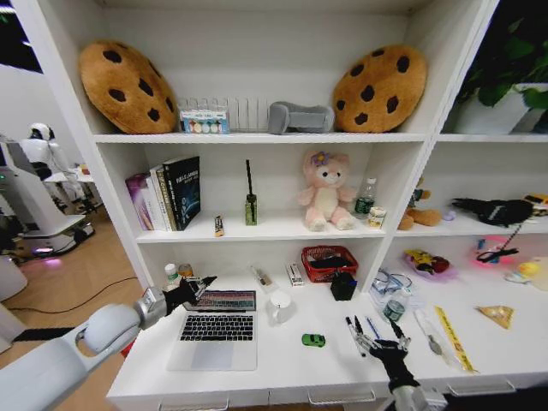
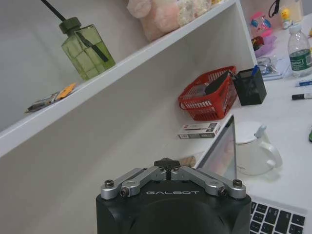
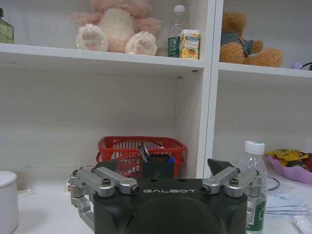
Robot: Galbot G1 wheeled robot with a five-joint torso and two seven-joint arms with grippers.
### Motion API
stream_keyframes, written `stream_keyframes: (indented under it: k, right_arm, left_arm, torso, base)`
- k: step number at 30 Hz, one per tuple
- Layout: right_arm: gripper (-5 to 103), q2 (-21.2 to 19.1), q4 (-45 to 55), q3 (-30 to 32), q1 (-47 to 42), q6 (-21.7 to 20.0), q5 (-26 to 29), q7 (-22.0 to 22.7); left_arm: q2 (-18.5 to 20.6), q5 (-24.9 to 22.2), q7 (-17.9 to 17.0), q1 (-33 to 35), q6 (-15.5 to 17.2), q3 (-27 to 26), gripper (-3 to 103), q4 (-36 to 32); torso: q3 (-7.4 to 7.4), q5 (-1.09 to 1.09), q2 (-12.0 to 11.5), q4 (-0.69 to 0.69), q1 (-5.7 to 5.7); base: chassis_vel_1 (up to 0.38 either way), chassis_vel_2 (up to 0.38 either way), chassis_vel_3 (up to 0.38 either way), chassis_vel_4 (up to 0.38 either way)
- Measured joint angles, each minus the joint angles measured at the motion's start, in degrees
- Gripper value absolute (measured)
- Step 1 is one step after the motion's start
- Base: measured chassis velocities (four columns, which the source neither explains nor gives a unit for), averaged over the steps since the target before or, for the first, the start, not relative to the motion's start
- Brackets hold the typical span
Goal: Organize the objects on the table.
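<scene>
Your left gripper, fingers clenched at the laptop lid's top-left corner, seems set to fold it shut; your right gripper hangs released.

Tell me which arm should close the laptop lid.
Left, probably. The left gripper already sits at the top left corner of the laptop lid, fingers together. The right gripper, open, hovers near the pens, farther off.

We are logging: silver laptop, green toy car, white table, red basket.
</scene>
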Motion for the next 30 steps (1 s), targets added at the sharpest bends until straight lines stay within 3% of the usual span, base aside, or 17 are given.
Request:
stream_keyframes:
  k: [14, 23, 26, 28, 29, 30]
  right_arm:
    - [100, 0.66, -0.16, 0.66, 0.01, 0.51, 1.42, 0.27]
    - [100, 0.79, -0.92, 0.79, 0.05, 0.98, 1.72, 0.25]
    - [100, 0.86, -1.05, 0.76, 0.30, 0.99, 1.91, 0.25]
    - [100, 0.74, -1.08, 0.71, 0.77, 0.96, 2.25, 0.32]
    - [100, 0.74, -1.08, 0.71, 0.77, 0.96, 2.25, 0.32]
    - [100, 0.64, -1.08, 0.68, 1.03, 0.87, 2.46, 0.37]
  left_arm:
    - [0.91, 9.61, 7.94, 6.84, -0.66, -3.85, 0, -1.65]
    - [1.82, 11.98, 10.09, 8.18, -1.67, -4.61, 0, -2.11]
    - [2.57, 13.29, 12.72, 9.84, -2.57, -6.08, 0, -2.74]
    - [3.07, 15.57, 18.41, 14.42, -4.60, -10.60, 0, -3.69]
    - [3.07, 15.57, 18.41, 14.42, -4.60, -10.60, 0, -3.69]
    - [2.92, 17.63, 22.36, 17.66, -6.37, -14.05, 0, -3.98]
  torso:
    - [0.00, -0.01, 0.00, 0.00, 0.00]
    - [0.00, 0.00, 0.00, -0.02, 0.00]
    - [0.00, -0.01, 0.00, -0.01, 0.00]
    - [0.00, -0.01, 0.00, 0.00, 0.00]
    - [0.00, -0.01, 0.00, 0.00, 0.00]
    - [0.00, 0.00, 0.00, 0.00, 0.00]
  base:
    - [0.000, 0.000, 0.000, 0.000]
    - [0.000, 0.000, 0.000, 0.000]
    - [0.000, 0.000, 0.000, 0.000]
    - [0.000, 0.000, 0.000, 0.000]
    - [0.000, 0.000, 0.000, 0.000]
    - [0.000, 0.000, 0.000, 0.000]
